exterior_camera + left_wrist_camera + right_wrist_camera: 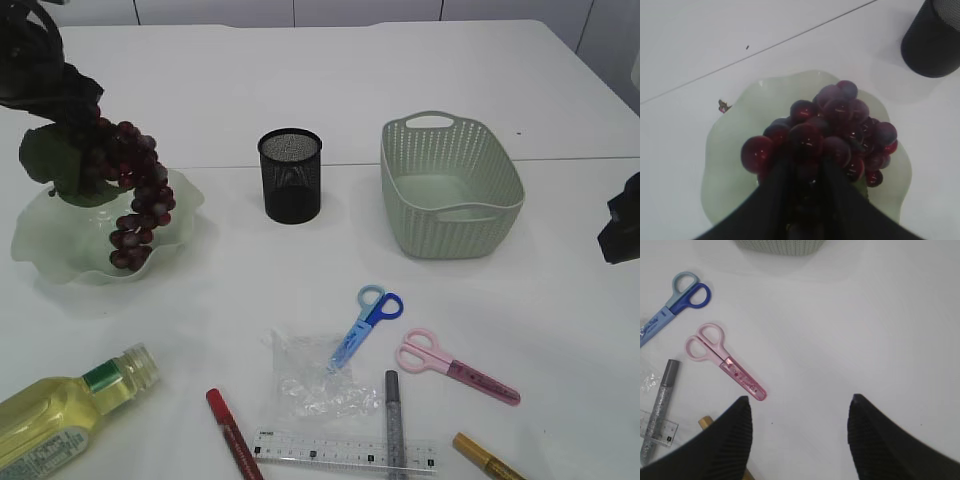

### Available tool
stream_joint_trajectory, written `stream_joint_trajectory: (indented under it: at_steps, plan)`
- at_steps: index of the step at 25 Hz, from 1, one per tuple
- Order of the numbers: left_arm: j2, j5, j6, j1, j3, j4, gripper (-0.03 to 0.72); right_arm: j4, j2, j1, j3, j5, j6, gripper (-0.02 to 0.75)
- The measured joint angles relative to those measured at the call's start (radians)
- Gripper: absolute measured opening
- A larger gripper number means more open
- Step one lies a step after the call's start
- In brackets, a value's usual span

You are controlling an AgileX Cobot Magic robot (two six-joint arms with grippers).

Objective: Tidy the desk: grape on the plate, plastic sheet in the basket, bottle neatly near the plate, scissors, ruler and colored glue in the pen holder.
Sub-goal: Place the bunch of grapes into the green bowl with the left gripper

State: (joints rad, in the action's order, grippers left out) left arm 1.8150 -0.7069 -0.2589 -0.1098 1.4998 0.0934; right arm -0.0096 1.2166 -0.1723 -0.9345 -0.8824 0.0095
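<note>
I've got the grape bunch [832,132] pinched at its top in my left gripper [807,175], jaws narrow round the stem end, and it hangs over the plate [40,240]; in the exterior view its lowest berries look to be touching or just shy of the plate's inside, can't tell which. So the step in hand is grape-on-plate, and I judge it nearly done. Next move: lower a touch so the bunch's weight rests in the dish, centred rather than spilling over the rim on the pen holder side, then open up and lift clear w/o dragging berries out.

Pen holder [290,175] stands right of the plate, basket [450,185] further right. Bottle [65,415] lies on its side in front of the plate, near the table edge. Well right of the bottle: plastic sheet [315,375], ruler [345,450], blue scissors [368,322], pink scissors [725,360], glue pens red [233,433], silver [394,420], gold [488,457].

My right gripper [800,435] hangs wide open & empty well above the table, far side of the basket from the plate, pink scissors nearest it; prob. its first pick
</note>
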Motion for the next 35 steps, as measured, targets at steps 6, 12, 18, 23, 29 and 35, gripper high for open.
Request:
stream_joint_trajectory:
  at_steps: [6,12,18,23,29,35]
  plan:
    - [0.052,0.019,0.023,0.053,0.0,0.07,0.163,0.0,0.0,0.0,0.0,0.0,0.0,0.445]
    - [0.091,0.022,0.026,0.056,0.0,0.087,0.36,-0.004,0.0,0.0,0.0,0.0,0.0,0.445]
    - [0.092,0.032,0.026,0.056,0.0,0.144,0.476,-0.018,0.0,0.0,0.0,0.006,0.0,0.445]
    - [0.092,-0.057,0.026,0.056,0.0,0.159,0.484,-0.02,0.0,0.0,0.0,0.008,0.0,0.445]
    - [0.092,-0.302,0.026,0.056,0.0,0.142,0.48,-0.029,0.0,0.0,0.0,0.01,0.0,0.445]
    - [0.084,-0.432,0.028,0.056,0.0,0.121,0.479,-0.072,0.0,-0.029,0.0,-0.014,0.0,0.445]
